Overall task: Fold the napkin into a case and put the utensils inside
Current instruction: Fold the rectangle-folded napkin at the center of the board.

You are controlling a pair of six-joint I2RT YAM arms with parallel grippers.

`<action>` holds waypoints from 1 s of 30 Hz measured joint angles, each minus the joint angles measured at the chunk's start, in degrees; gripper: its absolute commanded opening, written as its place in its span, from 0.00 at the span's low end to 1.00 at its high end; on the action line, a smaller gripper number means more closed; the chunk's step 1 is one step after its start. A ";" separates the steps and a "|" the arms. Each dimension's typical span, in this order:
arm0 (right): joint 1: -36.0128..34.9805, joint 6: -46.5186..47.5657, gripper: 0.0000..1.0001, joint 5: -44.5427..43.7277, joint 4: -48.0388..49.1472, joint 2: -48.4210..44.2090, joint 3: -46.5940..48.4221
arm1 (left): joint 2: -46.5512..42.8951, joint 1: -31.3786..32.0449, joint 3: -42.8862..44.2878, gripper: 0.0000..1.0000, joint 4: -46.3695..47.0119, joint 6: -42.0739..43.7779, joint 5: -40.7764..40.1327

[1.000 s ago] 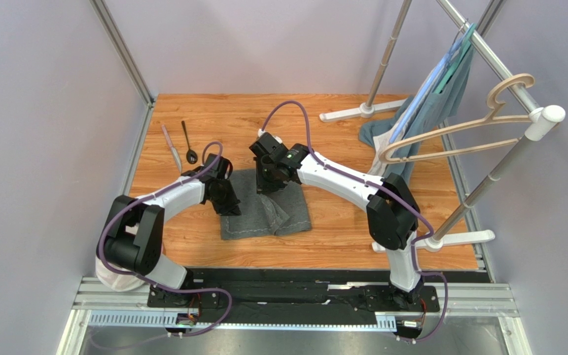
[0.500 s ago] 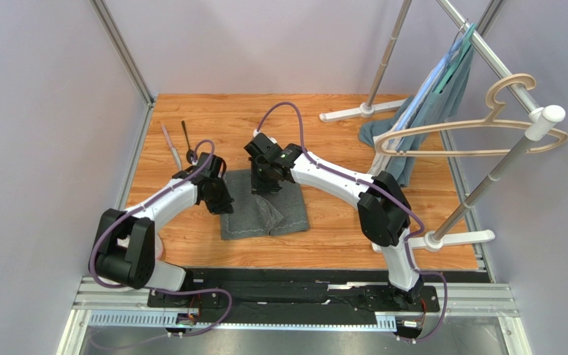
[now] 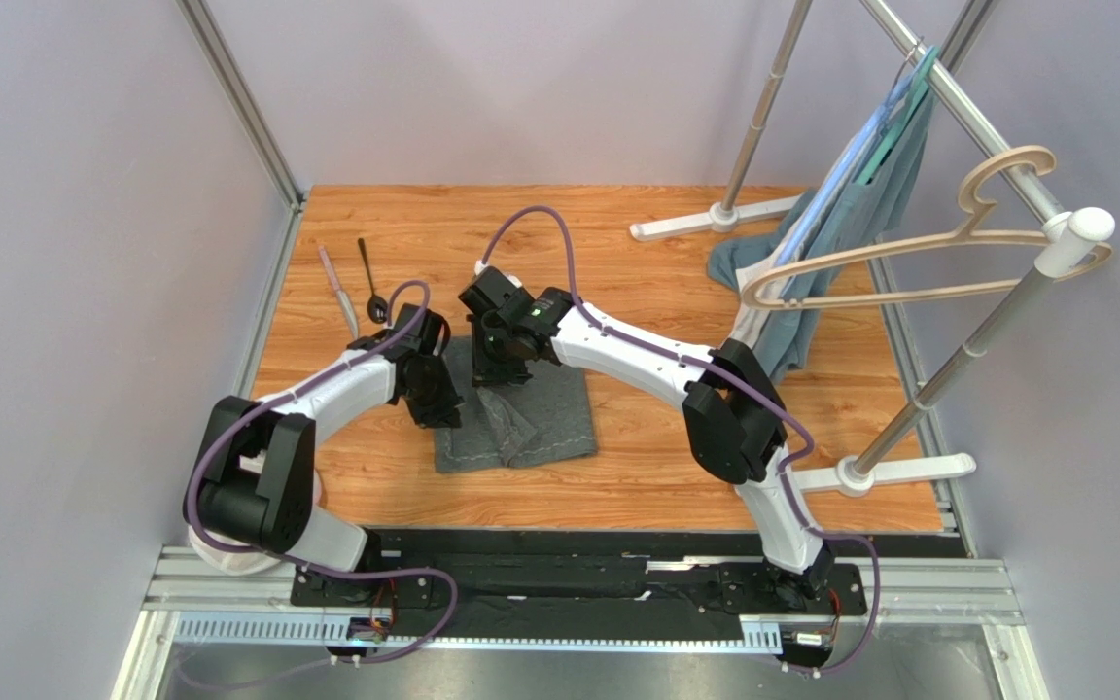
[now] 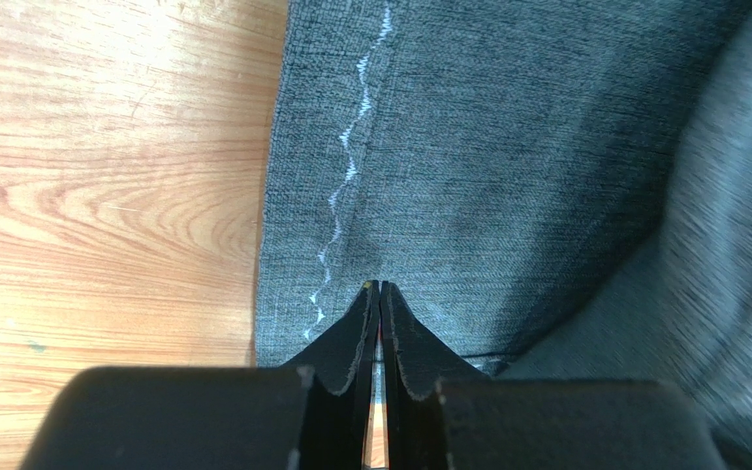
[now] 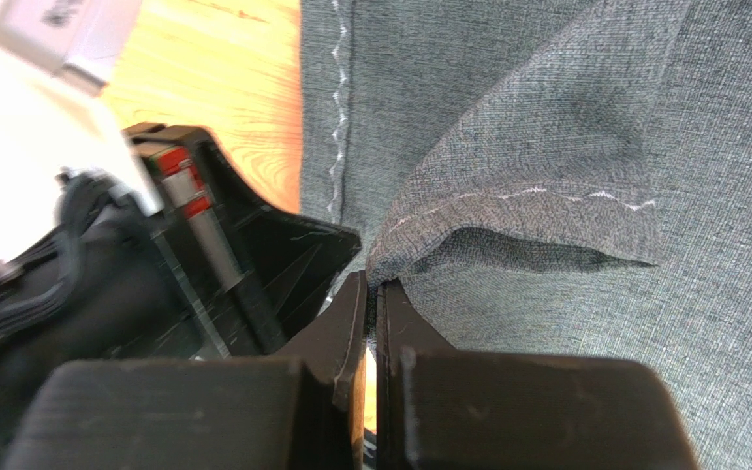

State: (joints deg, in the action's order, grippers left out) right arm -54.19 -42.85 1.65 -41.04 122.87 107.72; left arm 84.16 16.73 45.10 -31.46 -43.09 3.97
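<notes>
The dark grey napkin (image 3: 540, 426) lies partly folded on the wooden table between the arms. My right gripper (image 3: 495, 374) is shut on a stitched edge of the napkin (image 5: 547, 147) and holds that flap lifted over the lower layer, close to my left gripper. My left gripper (image 3: 443, 414) is shut, its tips resting on the napkin (image 4: 507, 147) just inside the left stitched edge; no cloth shows between its jaws. The silver knife (image 3: 337, 289) and black spoon (image 3: 372, 277) lie side by side at the far left of the table, apart from both grippers.
A garment rack stands at the right with a teal-grey garment (image 3: 829, 234) and a pale hanger (image 3: 946, 241). Its white feet (image 3: 698, 222) (image 3: 887, 470) rest on the table. The grey left wall is close to the utensils.
My right gripper has moved left with the napkin's flap, drawing the cloth's right side leftward over itself. My left gripper has stayed at the napkin's left edge.
</notes>
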 measured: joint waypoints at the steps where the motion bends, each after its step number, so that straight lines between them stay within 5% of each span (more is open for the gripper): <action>1: 0.00 -0.02 0.00 -0.02 -0.04 0.31 0.00 | -0.13 0.00 0.00 0.09 0.00 0.00 0.00; 30: 0.00 -0.83 0.00 0.39 0.13 4.52 3.78 | -4.70 0.00 -1.07 0.09 -0.46 0.20 -0.04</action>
State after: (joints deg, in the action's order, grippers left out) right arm -54.19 -43.68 2.04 -40.91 127.39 111.50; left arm 79.46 16.73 44.03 -31.92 -42.89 3.92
